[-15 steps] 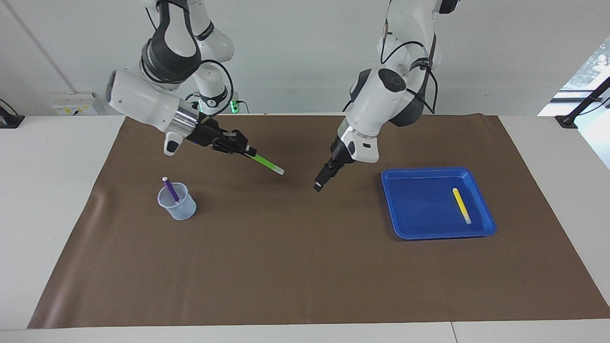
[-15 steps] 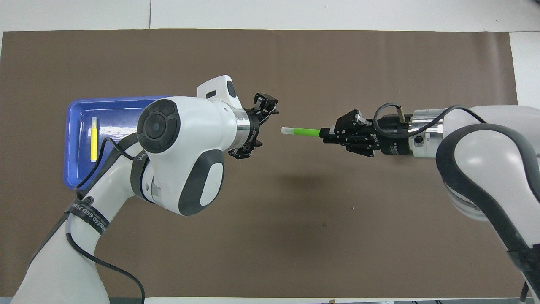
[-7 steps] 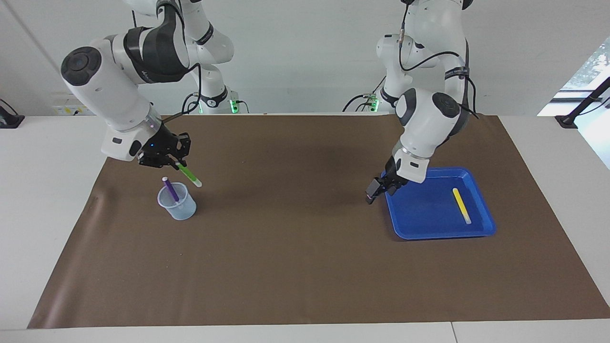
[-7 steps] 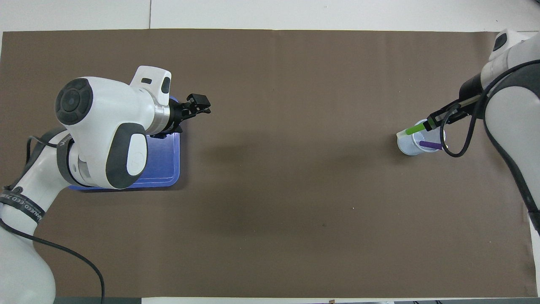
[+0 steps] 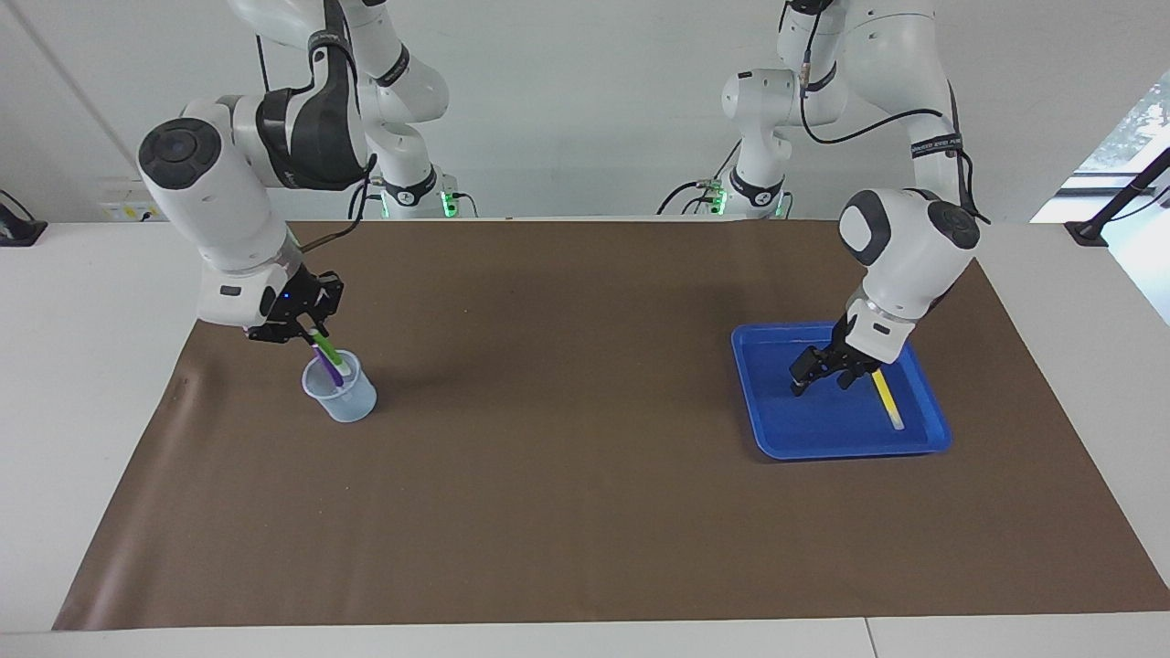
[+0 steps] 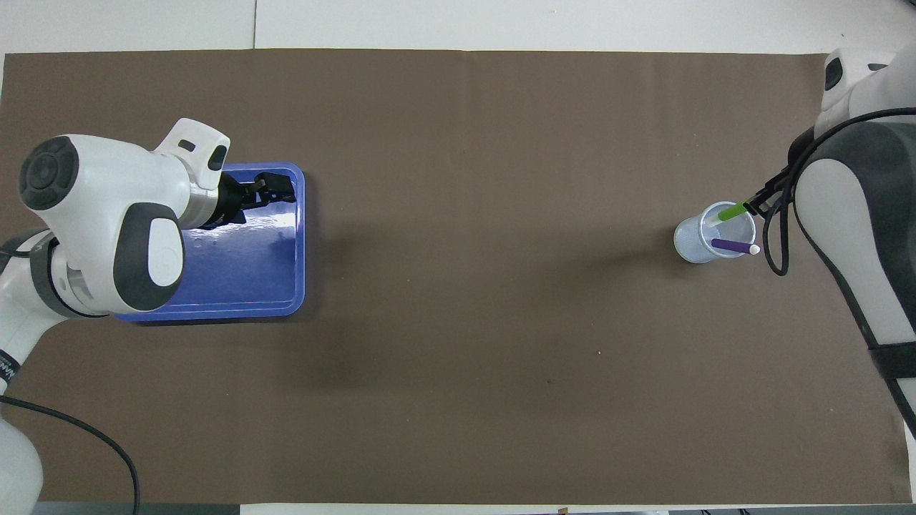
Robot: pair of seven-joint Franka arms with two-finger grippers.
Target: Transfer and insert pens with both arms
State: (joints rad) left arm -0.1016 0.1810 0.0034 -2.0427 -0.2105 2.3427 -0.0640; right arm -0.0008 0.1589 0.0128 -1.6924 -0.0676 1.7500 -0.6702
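Brown-matted table (image 5: 567, 512) bears cup (image 5: 340, 395), blue tray (image 5: 827, 439).

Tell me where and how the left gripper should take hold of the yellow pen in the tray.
Grip the yellow pen around the middle of its yellow barrel, coming straight down from above. It lies flat on the floor of the blue tray, so only its top and long sides are free; the fingers should straddle it across its length. The open left gripper already hangs over the tray beside it.
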